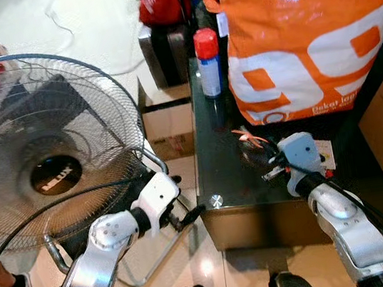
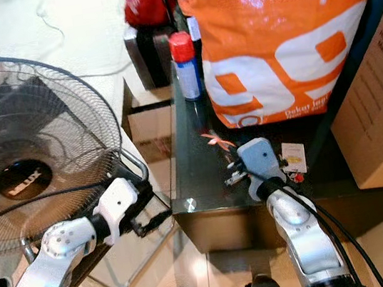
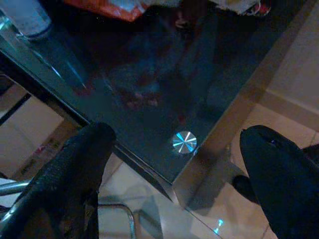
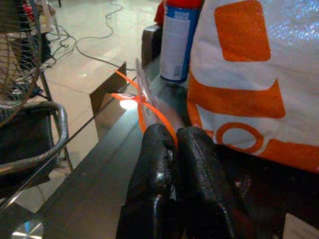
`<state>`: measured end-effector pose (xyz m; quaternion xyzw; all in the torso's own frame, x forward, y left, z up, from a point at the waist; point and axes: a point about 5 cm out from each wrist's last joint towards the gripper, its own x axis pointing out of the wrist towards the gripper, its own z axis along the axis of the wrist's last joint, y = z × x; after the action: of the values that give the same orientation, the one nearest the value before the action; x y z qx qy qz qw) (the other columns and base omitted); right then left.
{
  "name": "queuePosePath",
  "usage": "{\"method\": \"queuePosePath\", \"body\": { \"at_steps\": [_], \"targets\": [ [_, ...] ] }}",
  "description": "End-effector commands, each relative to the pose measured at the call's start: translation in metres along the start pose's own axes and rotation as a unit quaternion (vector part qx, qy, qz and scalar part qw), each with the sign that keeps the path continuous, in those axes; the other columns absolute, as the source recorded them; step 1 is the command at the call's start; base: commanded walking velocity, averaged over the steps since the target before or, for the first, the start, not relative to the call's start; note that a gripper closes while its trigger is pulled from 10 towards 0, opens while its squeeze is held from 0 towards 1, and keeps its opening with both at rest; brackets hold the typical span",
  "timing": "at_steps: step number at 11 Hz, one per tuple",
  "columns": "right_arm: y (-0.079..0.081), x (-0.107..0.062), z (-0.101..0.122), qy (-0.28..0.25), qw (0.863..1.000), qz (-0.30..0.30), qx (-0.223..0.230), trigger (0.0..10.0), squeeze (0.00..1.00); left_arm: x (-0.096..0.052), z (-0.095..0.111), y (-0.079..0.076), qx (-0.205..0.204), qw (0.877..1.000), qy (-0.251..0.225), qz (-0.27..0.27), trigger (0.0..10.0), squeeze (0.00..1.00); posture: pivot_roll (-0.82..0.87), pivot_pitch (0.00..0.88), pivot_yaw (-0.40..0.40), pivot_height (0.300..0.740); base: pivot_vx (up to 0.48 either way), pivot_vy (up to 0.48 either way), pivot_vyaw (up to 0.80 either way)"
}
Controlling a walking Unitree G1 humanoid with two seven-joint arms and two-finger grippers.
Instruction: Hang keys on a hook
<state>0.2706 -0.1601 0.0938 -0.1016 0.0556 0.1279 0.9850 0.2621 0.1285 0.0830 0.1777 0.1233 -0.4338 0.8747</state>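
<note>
Head views: right gripper [image 1: 263,153] sits over the glass table [image 1: 218,168], at the keys' orange tag [image 1: 246,135], before one orange bag [image 1: 306,40] and one spray can [image 1: 208,63]. One fan [image 1: 41,151] stands left.

Left wrist: left gripper [image 3: 174,174] gapes wide, empty, off the table corner.

Right wrist: fingers [image 4: 157,169] pressed together on the orange tag. Advice: lift straight, keep the pinch firm, avoid the bag. No hook seen.
</note>
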Motion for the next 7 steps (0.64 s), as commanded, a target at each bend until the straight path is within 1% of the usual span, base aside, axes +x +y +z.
{"method": "queuePosePath", "body": {
  "at_steps": [1,2,3,4,5,6,7],
  "targets": [
    [0.002,-0.002,0.006,-0.007,1.000,0.005,0.006,0.0,0.00,-0.004,-0.005,0.005,-0.002,1.000,0.007,0.018,10.0,0.00,-0.10,0.068,0.132,0.740,0.000,0.000,0.00],
    [0.002,-0.007,0.006,-0.006,1.000,0.000,0.007,0.0,0.00,-0.003,-0.006,0.006,-0.002,0.999,0.007,0.038,10.0,0.00,-0.11,0.058,0.129,0.740,0.000,0.000,0.00],
    [0.000,-0.012,0.007,-0.010,1.000,-0.013,0.018,0.0,0.00,-0.003,-0.006,0.008,-0.008,0.998,0.002,0.059,10.0,0.00,-0.11,0.051,0.127,0.740,0.000,0.000,0.00],
    [-0.004,-0.024,0.009,-0.017,0.997,-0.051,0.047,0.0,0.00,-0.003,0.000,0.012,-0.026,0.995,-0.020,0.098,10.0,0.00,-0.12,0.032,0.127,0.740,0.000,0.000,0.00],
    [-0.005,-0.042,0.014,-0.021,0.995,-0.081,0.051,10.0,0.00,-0.006,0.010,0.012,-0.043,0.990,-0.047,0.126,10.0,0.00,-0.14,0.014,0.138,0.740,0.000,0.000,0.00],
    [-0.005,-0.048,0.016,-0.019,0.995,-0.088,0.045,10.0,0.00,-0.009,0.013,0.010,-0.043,0.990,-0.053,0.124,10.0,0.00,-0.15,0.010,0.139,0.740,0.000,0.000,0.00],
    [-0.011,-0.060,0.021,-0.020,0.993,-0.113,0.015,10.0,0.00,-0.014,0.017,0.011,-0.034,0.989,-0.057,0.129,10.0,0.00,-0.15,0.000,0.135,0.740,0.000,0.000,0.00]
  ]
}}
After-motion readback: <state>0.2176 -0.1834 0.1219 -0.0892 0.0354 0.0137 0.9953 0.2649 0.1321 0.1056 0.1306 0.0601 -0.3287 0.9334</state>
